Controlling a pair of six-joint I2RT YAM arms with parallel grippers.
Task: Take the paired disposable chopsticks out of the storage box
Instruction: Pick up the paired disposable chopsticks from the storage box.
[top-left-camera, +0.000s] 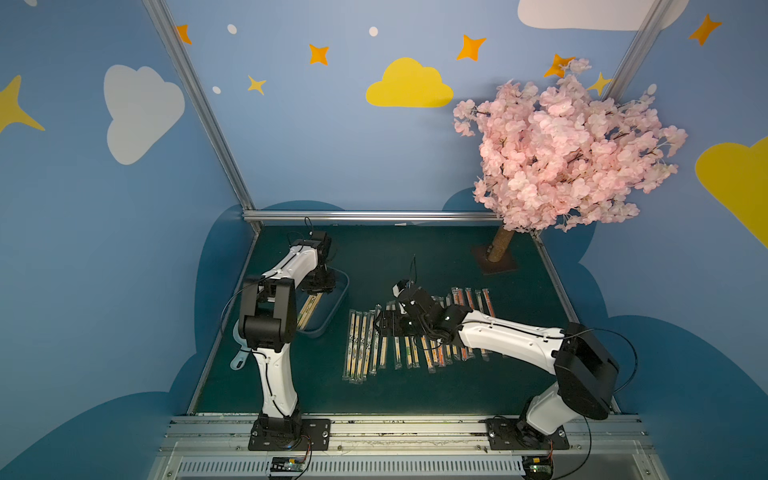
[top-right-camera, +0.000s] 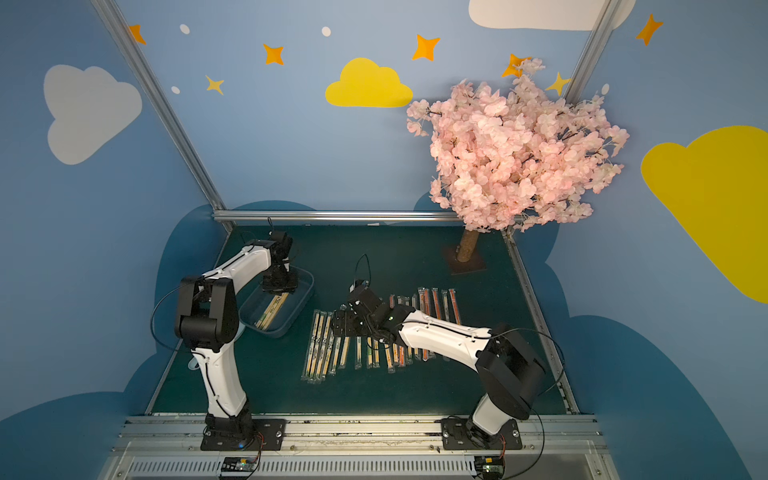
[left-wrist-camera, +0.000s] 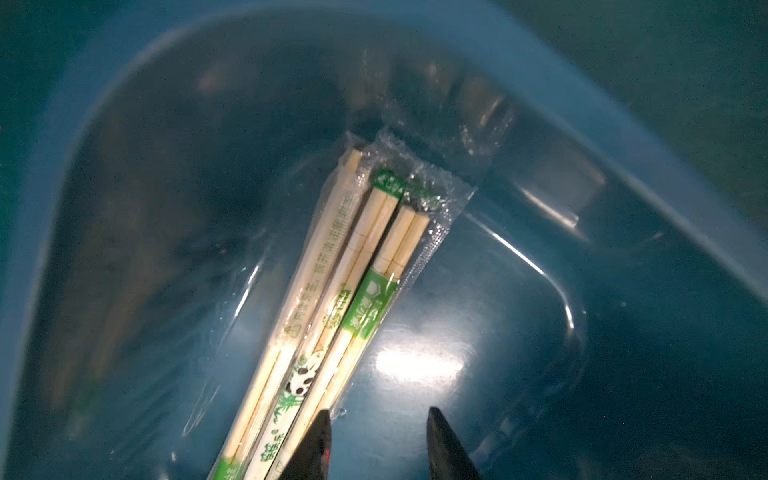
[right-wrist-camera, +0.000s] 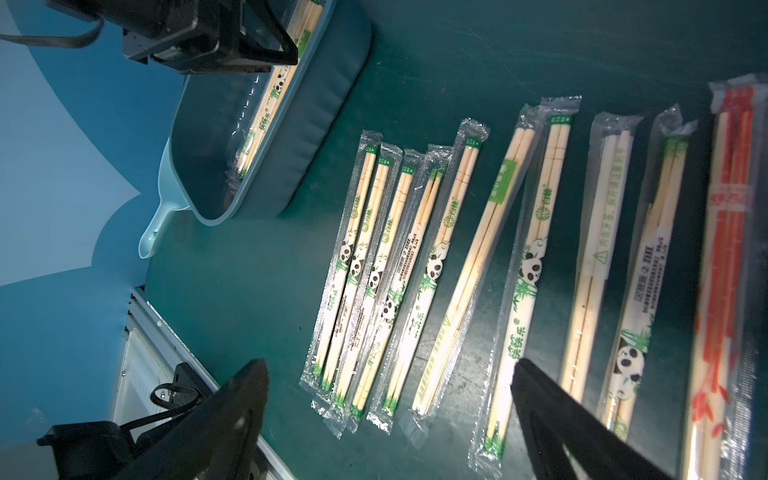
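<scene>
The storage box, a bluish clear tub, sits at the table's left. Three sleeved paired disposable chopsticks lie on its floor, printed green, one with a panda. My left gripper hangs inside the box, partly open and closing; one fingertip stands at the edge of the nearest sleeve, and only bare box floor shows between the fingers. Several more pairs lie in a row on the green table. My right gripper hovers wide open over that row, holding nothing.
A pink blossom tree on a brown base stands at the back right. A light blue scoop handle sticks out beside the box's near end. Orange-printed pairs end the row on the right. A metal rail runs along the front.
</scene>
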